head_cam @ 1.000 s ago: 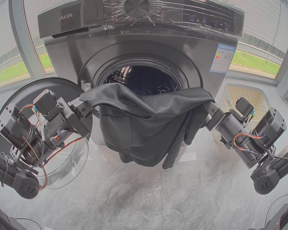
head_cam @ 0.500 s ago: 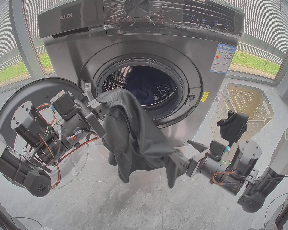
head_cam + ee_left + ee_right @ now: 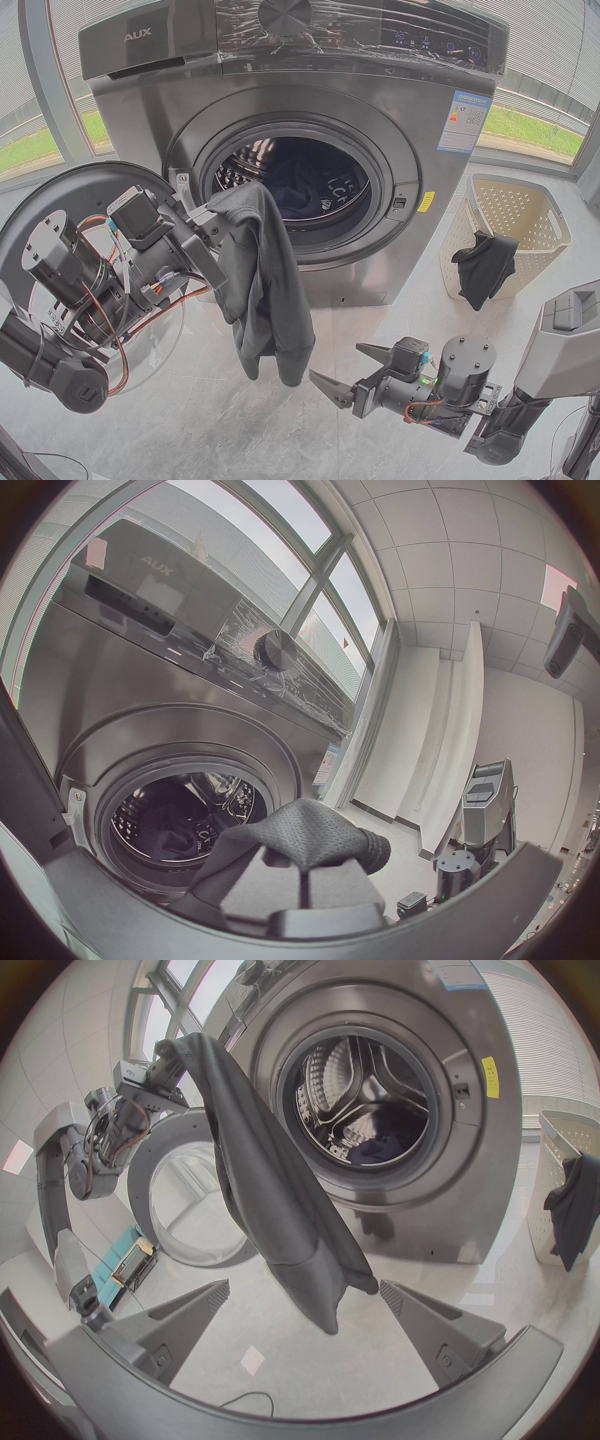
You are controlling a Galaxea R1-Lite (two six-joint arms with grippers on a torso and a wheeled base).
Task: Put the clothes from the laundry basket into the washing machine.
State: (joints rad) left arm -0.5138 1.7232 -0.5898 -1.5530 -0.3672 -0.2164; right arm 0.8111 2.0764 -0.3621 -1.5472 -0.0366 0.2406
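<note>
Garment (image 3: 269, 294) hangs vertically, long axis down, from left fingers (image 3: 209, 224).

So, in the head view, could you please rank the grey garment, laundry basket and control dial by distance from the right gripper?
1. Grey garment, hanging just left of the right gripper.
2. Laundry basket, on the floor, right.
3. Control dial, atop the washing machine.

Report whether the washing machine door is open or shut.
Open. The door is swung wide to the left of the opening, and the drum is exposed, with dark clothes inside.
</note>
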